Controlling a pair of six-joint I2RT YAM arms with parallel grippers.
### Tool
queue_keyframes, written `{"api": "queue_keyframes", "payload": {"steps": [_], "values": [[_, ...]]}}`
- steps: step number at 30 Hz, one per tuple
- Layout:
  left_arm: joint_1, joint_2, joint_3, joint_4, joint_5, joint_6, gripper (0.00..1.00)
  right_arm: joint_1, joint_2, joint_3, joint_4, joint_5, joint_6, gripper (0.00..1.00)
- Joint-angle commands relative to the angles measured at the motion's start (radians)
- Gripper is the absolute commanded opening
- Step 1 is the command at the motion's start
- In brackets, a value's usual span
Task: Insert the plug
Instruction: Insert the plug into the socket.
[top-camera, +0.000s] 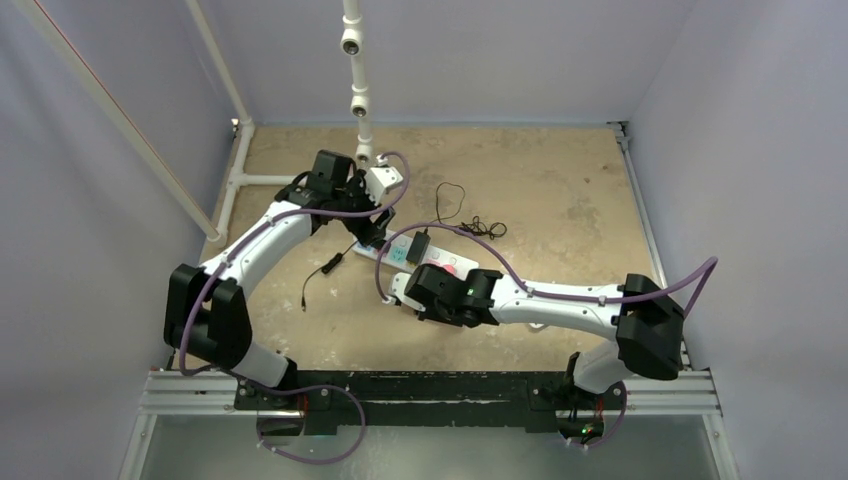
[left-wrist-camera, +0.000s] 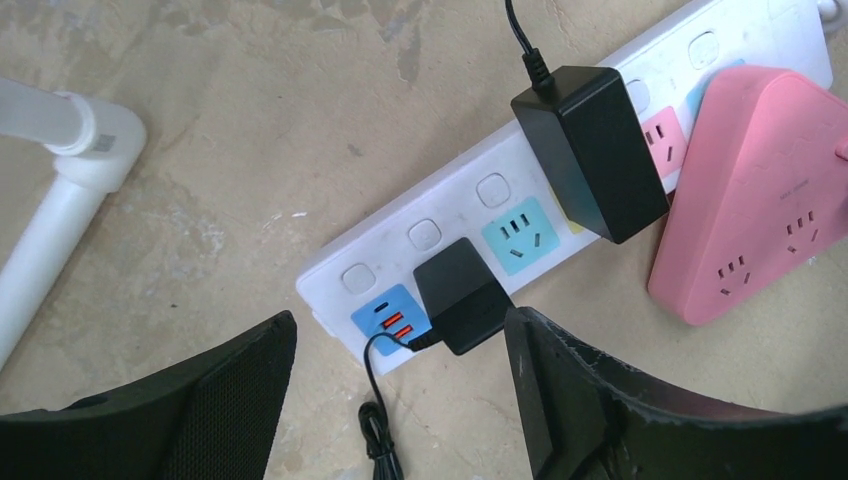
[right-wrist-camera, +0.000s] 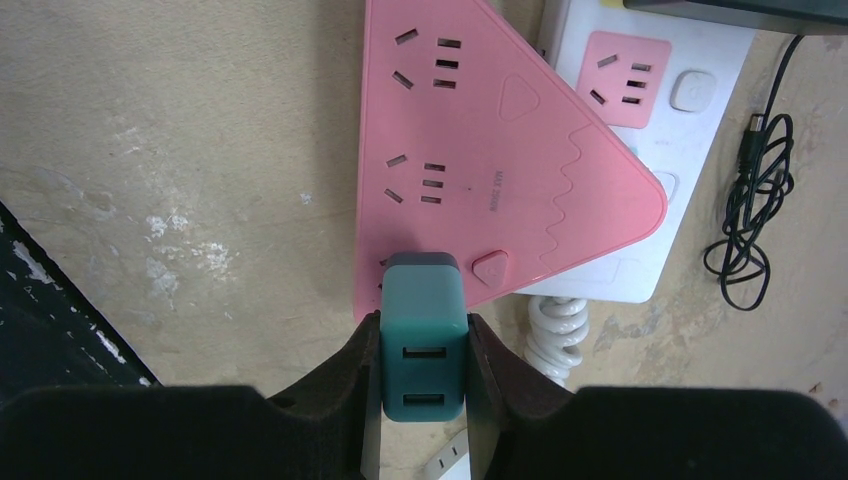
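In the right wrist view my right gripper (right-wrist-camera: 424, 350) is shut on a teal plug (right-wrist-camera: 424, 300) with two USB ports facing the camera. The plug's far end meets the near corner of a pink triangular socket block (right-wrist-camera: 480, 130); whether its prongs are in, I cannot tell. My left gripper (left-wrist-camera: 400, 345) stands open above the left end of a white power strip (left-wrist-camera: 450, 215), with nothing between its fingers. A small black plug (left-wrist-camera: 462, 297) sits in that strip just beyond the fingers. A larger black adapter (left-wrist-camera: 590, 150) sits further along the strip.
The pink block (left-wrist-camera: 765, 190) overlaps the strip's right end. A white pipe frame (left-wrist-camera: 60, 170) lies to the left. A coiled white cord (right-wrist-camera: 555, 325) and a bundled black cable (right-wrist-camera: 745, 230) lie beside the strip. Thin black cables (top-camera: 470, 225) trail behind it.
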Motion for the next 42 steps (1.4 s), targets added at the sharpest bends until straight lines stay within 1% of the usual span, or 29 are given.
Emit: {"api": "queue_keyframes", "payload": {"steps": [1,4,7,12,16,19,26,28,32,35,42], "values": [[0.002,0.056,0.027,0.052,0.068,-0.012,0.75,0.020,0.032,-0.031,-0.066,-0.070,0.034,0.00],[-0.016,0.093,0.062,0.065,0.094,-0.007,0.74,0.020,0.028,-0.031,-0.065,-0.077,0.036,0.00],[-0.037,0.144,0.148,0.066,0.164,-0.002,0.74,0.021,0.030,-0.025,-0.075,-0.089,0.042,0.00],[-0.110,0.239,0.279,0.016,0.250,0.013,0.75,0.022,0.031,-0.027,-0.081,-0.086,0.046,0.00],[-0.137,0.300,0.333,0.025,0.343,-0.002,0.78,0.022,0.030,-0.024,-0.080,-0.089,0.050,0.00],[-0.179,0.375,0.398,-0.021,0.370,0.040,0.79,0.022,0.039,-0.023,-0.080,-0.094,0.045,0.00],[-0.257,0.556,0.544,-0.064,0.403,0.060,0.71,0.026,0.059,-0.010,-0.064,-0.120,0.039,0.00],[-0.275,0.586,0.553,-0.070,0.397,0.074,0.71,0.026,0.060,-0.005,-0.057,-0.127,0.037,0.00],[-0.306,0.597,0.543,-0.097,0.382,0.116,0.70,0.026,0.058,-0.002,-0.041,-0.142,0.033,0.00],[-0.307,0.580,0.504,-0.118,0.359,0.149,0.68,0.026,0.057,-0.001,-0.035,-0.146,0.028,0.00],[-0.308,0.508,0.380,-0.133,0.265,0.231,0.67,0.027,0.051,-0.012,0.008,-0.177,0.011,0.00]]}}
